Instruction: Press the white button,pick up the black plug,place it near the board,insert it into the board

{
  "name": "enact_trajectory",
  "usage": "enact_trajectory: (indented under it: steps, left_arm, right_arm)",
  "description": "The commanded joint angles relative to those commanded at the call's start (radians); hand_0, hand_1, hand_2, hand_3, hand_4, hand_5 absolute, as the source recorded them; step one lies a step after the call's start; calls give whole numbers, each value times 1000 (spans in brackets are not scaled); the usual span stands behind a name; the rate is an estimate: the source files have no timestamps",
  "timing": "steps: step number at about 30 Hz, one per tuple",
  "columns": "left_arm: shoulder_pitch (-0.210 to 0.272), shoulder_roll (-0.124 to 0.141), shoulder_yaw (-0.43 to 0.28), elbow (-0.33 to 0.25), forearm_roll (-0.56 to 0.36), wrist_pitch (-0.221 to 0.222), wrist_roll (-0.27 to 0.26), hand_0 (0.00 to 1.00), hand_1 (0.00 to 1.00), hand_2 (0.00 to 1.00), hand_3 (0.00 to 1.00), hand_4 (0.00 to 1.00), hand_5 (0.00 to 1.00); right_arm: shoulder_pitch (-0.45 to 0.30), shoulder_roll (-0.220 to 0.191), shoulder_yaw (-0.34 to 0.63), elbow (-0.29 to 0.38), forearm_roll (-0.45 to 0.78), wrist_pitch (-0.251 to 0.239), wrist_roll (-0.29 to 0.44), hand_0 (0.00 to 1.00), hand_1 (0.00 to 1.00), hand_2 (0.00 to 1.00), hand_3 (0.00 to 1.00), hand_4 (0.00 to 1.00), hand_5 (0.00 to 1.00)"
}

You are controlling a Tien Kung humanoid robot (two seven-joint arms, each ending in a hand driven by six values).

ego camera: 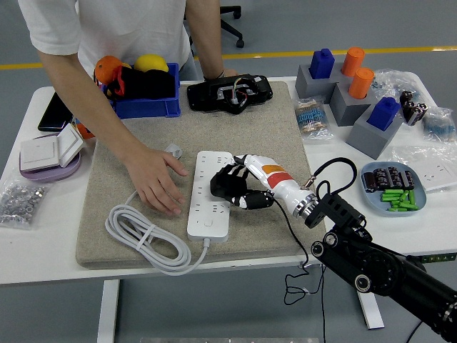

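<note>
A white power strip (211,214) lies lengthwise on the grey felt mat (250,136), its white button (208,222) at the near end. My right hand (232,187) hovers low over the strip's middle sockets, its black fingers curled; they hold a black plug. A person's hand (158,187) rests flat on the mat just left of the strip, apart from it. A small grey-white plug (173,150) peeks out behind that hand. No other black plug shows. The strip's white cable (143,239) is coiled at the mat's near left.
A blue bin (143,107) and a black device (228,93) stand at the mat's far edge. At the right are grey blocks with coloured pegs (350,93) and a blue plate of batteries (393,187). A purple dish with switches (46,153) sits at the left.
</note>
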Motion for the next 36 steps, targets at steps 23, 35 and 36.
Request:
enact_trajectory:
  steps: [23,35,36]
  left_arm:
    - [4,0,-2,0,8,-2,-1,466,499,513,576,599,258]
    - [4,-3,1,0,3,-2,-2,466,499,512,576,599,258]
    - [3,-3,4,0,1,-2,-3,466,499,512,576,599,258]
  right_arm:
    - [7,0,16,-26,-3,-24,27,475,431,501,564,750,2]
    - [11,0,23,-14,-12,-34,32,477,431,500,564,753,2]
    - [11,0,20,-17,-12,-35,33,477,431,500,564,753,2]
